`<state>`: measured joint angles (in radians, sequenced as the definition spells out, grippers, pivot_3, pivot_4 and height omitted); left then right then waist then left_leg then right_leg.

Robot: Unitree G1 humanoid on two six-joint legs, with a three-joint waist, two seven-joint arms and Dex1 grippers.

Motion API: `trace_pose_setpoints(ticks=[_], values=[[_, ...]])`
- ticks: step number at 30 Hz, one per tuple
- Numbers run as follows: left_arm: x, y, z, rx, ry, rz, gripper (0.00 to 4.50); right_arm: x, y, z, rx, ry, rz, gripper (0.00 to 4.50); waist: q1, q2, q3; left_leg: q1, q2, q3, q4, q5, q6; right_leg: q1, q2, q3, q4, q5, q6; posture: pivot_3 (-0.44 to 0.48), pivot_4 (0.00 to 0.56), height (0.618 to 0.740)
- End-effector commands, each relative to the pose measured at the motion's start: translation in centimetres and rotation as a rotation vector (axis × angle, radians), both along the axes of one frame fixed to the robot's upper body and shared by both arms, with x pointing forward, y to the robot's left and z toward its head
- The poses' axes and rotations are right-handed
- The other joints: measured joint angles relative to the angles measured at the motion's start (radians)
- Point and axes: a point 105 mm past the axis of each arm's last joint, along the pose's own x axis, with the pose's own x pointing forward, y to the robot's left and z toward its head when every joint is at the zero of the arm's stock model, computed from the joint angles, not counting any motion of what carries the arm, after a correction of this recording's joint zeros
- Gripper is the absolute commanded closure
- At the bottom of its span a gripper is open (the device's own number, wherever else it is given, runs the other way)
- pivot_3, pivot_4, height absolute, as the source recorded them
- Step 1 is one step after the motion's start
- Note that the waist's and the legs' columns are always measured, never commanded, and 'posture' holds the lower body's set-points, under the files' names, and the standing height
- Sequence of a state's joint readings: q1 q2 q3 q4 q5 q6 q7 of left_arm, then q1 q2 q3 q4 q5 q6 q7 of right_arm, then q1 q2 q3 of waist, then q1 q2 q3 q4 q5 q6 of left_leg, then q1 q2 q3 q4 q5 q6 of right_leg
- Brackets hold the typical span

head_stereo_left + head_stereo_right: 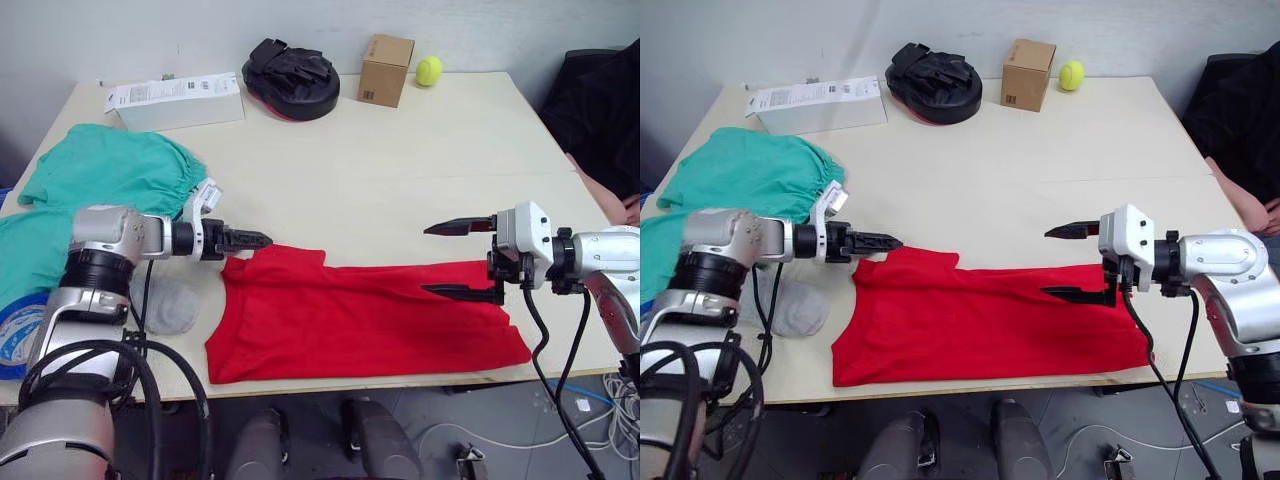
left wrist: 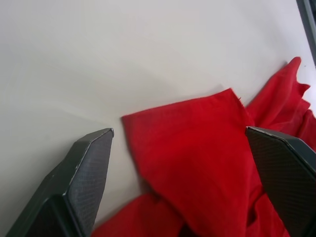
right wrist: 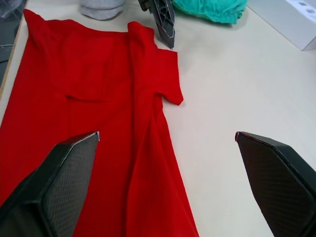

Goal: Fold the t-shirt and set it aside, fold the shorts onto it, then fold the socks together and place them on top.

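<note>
The red t-shirt (image 1: pixel 360 320) lies flat along the table's front edge, folded into a long band. My left gripper (image 1: pixel 255 240) is open at the shirt's far left corner, and the left wrist view has that corner of the t-shirt (image 2: pixel 197 143) between its fingers. My right gripper (image 1: pixel 445 260) is open over the shirt's right end, holding nothing. In the right wrist view the t-shirt (image 3: pixel 98 123) stretches away toward the left gripper (image 3: pixel 163 19). The teal-green shorts (image 1: pixel 100 170) lie bunched at the left. A grey sock (image 1: pixel 170 305) rests beside the shirt's left edge, partly behind my left arm.
At the table's back stand a white box (image 1: pixel 175 100), a black pad (image 1: pixel 292 78), a cardboard box (image 1: pixel 385 70) and a tennis ball (image 1: pixel 429 70). A blue tape roll (image 1: pixel 15 335) sits at the front left. A person's hand (image 1: pixel 625 205) shows at the right edge.
</note>
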<state>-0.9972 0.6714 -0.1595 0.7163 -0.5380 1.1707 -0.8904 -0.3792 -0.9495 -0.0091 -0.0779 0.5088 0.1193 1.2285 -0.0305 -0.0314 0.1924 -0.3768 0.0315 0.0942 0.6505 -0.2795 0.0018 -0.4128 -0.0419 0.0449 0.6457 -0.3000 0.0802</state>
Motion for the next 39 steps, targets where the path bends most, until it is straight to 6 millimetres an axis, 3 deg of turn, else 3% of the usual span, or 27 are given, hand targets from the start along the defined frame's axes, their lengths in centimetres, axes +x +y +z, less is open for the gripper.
trace_pose_setpoints(ticks=[1, 4, 7, 19, 25, 30, 34, 37, 39], values=[[-0.6, -0.4, -0.5, 0.024, 0.047, -0.057, 0.01, -0.2, -0.1, 1.0, 0.011, -0.052, -0.010, 0.00, 0.000, 0.000, 0.000, 0.000, 0.000, 0.000, 0.000, 0.000, 0.000, 0.000, 0.000, 0.000, 0.000, 0.000, 0.000, 0.000, 0.150, 0.740], [0.0, -0.3, -1.1, 0.055, 0.042, -0.033, 0.01, -0.2, -0.1, 0.9, 0.012, -0.055, -0.017, 0.00, 0.002, 0.000, 0.000, 0.000, 0.000, 0.000, 0.000, 0.000, 0.000, 0.000, -0.001, 0.000, 0.000, 0.000, 0.000, 0.000, 0.150, 0.740], [0.5, -0.6, -1.4, 0.034, 0.043, -0.007, 0.61, -0.2, -0.1, 0.9, 0.013, -0.057, -0.019, 0.00, 0.004, 0.000, 0.000, 0.001, 0.000, -0.001, 0.001, 0.000, 0.000, 0.001, -0.001, 0.001, 0.000, 0.000, 0.000, 0.000, 0.150, 0.740], [1.0, -1.6, -1.6, -0.024, 0.056, -0.006, 4.44, -0.4, -0.1, 0.4, 0.014, -0.057, -0.032, 0.00, 0.003, 0.000, 0.000, -0.001, -0.001, -0.003, 0.000, -0.001, 0.001, 0.001, -0.003, 0.001, -0.001, 0.000, 0.001, 0.000, 0.150, 0.740], [1.3, -1.0, -0.9, -0.041, 0.011, 0.010, 4.48, -0.4, -0.2, 0.3, 0.011, -0.054, -0.037, 0.00, 0.002, -0.001, 0.000, -0.001, -0.001, -0.002, 0.000, -0.001, 0.001, 0.001, -0.002, 0.001, -0.001, 0.001, 0.001, 0.000, 0.150, 0.740], [1.9, -0.7, 2.3, -0.049, -0.260, -0.055, 4.48, -0.7, -0.2, -0.3, -0.025, -0.056, -0.017, 0.00, 0.001, -0.001, 0.000, -0.001, 0.000, -0.003, 0.000, -0.001, 0.001, 0.001, -0.003, 0.001, -0.001, 0.001, 0.001, 0.000, 0.150, 0.740], [-0.9, -1.7, 5.4, -0.067, -0.508, -0.262, 4.48, -0.8, -0.3, -0.7, -0.044, -0.046, -0.006, 0.00, -0.003, -0.001, 0.000, -0.001, 0.000, -0.002, -0.002, -0.001, -0.002, 0.000, -0.003, 0.003, -0.001, 0.001, 0.001, 0.000, 0.150, 0.740], [-3.5, -2.2, 5.1, 0.035, -0.642, -0.400, 4.48, -0.8, -0.3, -0.9, -0.052, -0.041, -0.001, 0.00, -0.001, -0.001, 0.000, -0.001, 0.001, -0.002, -0.002, -0.001, -0.003, 0.000, -0.002, 0.006, -0.002, 0.000, 0.001, 0.000, 0.150, 0.740], [-5.3, -2.1, 3.8, 0.104, -0.671, -0.488, 4.48, -0.8, -0.3, -1.1, -0.061, -0.037, 0.006, 0.00, -0.001, -0.001, 0.000, -0.001, 0.001, -0.002, -0.002, -0.001, -0.002, 0.000, -0.002, 0.006, -0.002, 0.000, 0.000, 0.000, 0.150, 0.740]])
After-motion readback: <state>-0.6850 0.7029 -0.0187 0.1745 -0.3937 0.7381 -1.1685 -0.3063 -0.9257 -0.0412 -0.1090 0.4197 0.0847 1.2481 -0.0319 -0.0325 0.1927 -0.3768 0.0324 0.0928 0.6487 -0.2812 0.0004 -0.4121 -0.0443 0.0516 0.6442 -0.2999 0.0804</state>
